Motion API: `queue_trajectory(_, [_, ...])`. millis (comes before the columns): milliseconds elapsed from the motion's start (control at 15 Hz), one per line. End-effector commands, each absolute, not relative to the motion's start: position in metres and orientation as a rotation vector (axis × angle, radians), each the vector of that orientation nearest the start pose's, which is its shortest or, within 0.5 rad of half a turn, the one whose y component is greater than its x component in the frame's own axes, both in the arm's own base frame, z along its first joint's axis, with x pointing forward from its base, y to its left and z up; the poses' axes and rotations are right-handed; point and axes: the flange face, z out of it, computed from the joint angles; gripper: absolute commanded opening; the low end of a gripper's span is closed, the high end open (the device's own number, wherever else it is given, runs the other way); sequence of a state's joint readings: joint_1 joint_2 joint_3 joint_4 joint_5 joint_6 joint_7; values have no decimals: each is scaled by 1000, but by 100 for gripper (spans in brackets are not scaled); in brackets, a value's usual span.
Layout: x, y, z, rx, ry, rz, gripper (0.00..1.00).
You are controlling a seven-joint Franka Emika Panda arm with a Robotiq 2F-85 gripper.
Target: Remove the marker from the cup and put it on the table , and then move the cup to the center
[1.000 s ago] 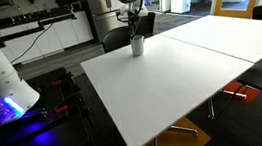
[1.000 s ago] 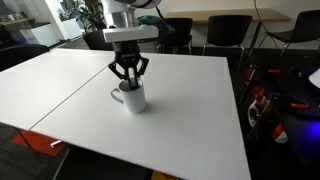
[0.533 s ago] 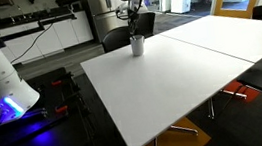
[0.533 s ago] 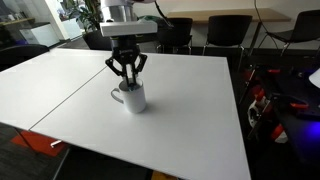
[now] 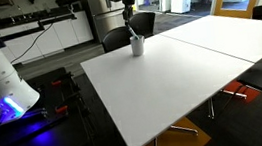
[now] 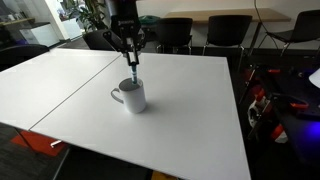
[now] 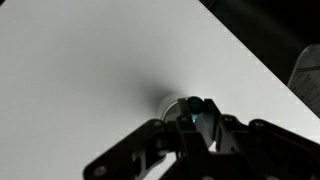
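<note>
On the large, smooth white table, a small grey-white cup stands with its handle to the left, and directly above it the black gripper, jaws closed on the thin blue marker, holds it upright over the cup's mouth, with black chairs farther right, well apart.

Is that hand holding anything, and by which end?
Yes: the hand pinches the marker by its upper end; its lower end hangs at the cup rim.

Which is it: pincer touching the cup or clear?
Apart. In an exterior view the pincer sits above the cup, white table showing between them; only the marker spans that gap.
</note>
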State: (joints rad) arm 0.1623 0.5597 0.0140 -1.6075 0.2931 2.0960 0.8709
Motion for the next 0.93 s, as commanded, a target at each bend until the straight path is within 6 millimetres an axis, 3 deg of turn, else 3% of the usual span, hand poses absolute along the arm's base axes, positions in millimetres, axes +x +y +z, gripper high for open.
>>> queue_trajectory(0, [637, 133, 333, -2710, 1263, 301, 5])
queue_trajectory(200, [613, 140, 349, -2742, 1357, 281, 5])
queue_trajectory(467, [582, 155, 350, -2794, 1510, 238, 5])
queue_trajectory(867, [554, 175, 313, -2863, 1627, 185, 5])
